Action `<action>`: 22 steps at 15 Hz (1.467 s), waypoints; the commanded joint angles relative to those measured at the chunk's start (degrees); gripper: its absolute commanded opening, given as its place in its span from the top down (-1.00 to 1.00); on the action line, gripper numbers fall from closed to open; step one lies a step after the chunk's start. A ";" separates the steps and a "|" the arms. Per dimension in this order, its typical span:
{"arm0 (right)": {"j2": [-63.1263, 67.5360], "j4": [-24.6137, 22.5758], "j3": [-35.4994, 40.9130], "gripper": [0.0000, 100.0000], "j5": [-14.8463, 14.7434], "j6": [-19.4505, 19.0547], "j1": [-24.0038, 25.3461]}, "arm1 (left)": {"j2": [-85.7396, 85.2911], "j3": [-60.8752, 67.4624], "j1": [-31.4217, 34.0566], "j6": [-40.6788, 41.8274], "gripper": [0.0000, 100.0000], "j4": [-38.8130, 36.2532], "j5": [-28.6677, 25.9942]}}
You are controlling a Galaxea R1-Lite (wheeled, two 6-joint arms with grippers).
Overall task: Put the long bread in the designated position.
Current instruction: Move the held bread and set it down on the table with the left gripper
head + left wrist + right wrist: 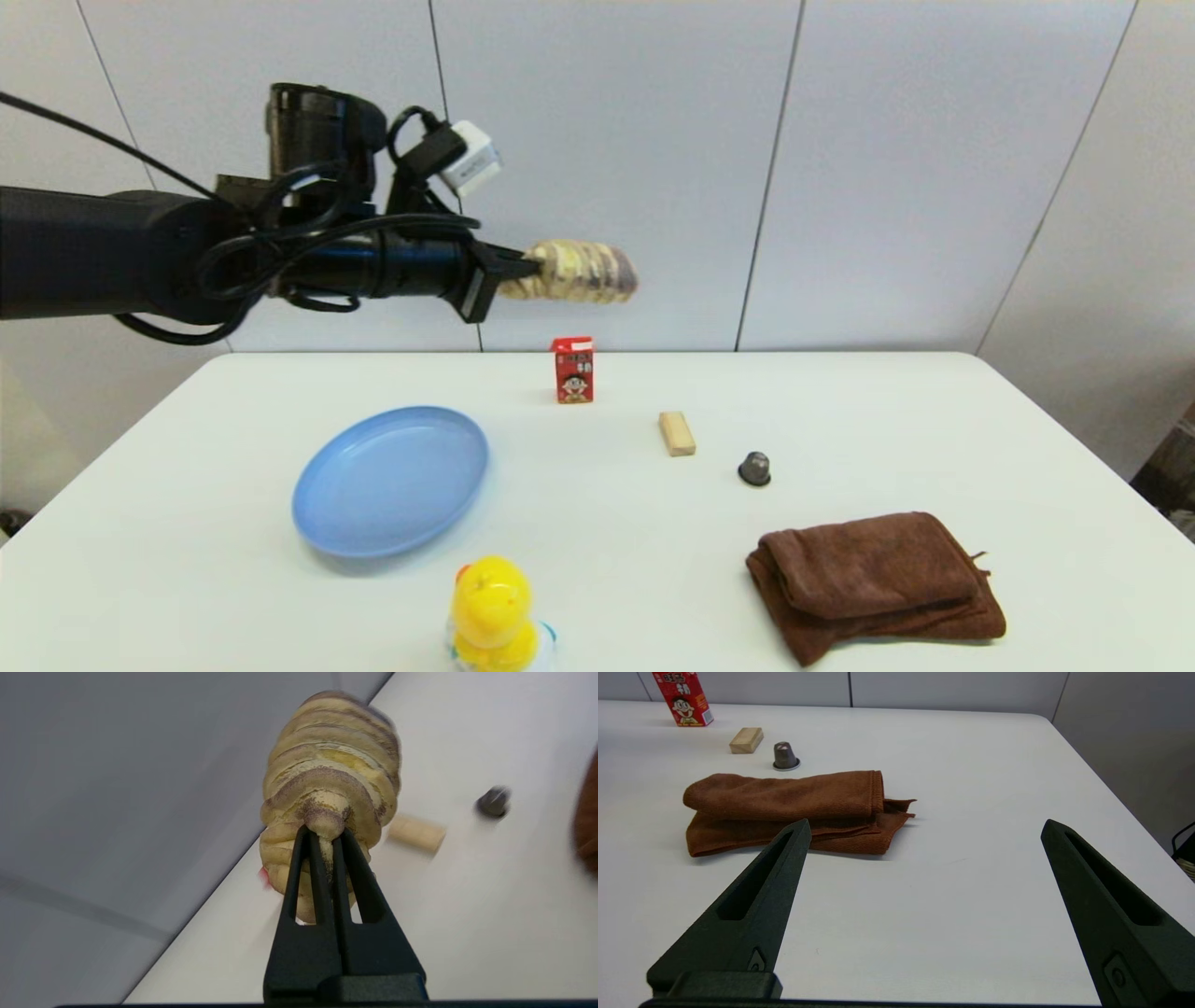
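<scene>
While the yellow duck toy [492, 611] is cut off at the near worktop [616, 523] edge, the blue plate [390, 479] beyond holds nothing. The right claw [924, 828] hovers spread near the brown towel [784, 807]. Farther, high above, the left claw [530, 272] pinches the tan-and-purple striped long bread [579, 272] by one end.

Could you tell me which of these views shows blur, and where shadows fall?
Left wrist view: the wooden block and dark capsule are smeared, while the long bread in the left claw stays fairly crisp. Right wrist view: sharp, soft shadow under the brown towel. Head view: sharp.
</scene>
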 commanded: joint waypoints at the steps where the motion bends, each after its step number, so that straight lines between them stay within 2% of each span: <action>1: 0.07 0.02 0.00 -1.00 0.02 -0.02 0.01 | -7.51 10.25 9.68 4.19 1.00 -0.06 -4.27; 8: 0.07 0.02 0.00 -1.00 0.02 -0.02 0.01 | -2.24 13.94 25.24 16.58 1.00 0.47 -17.55; 14: 0.07 0.02 0.00 -1.00 0.02 -0.02 0.01 | 7.25 12.80 30.16 21.41 1.00 0.29 -27.39; 22: 0.07 0.02 0.00 -1.00 0.02 -0.02 0.01 | 16.75 4.97 33.59 28.80 1.00 0.38 -32.93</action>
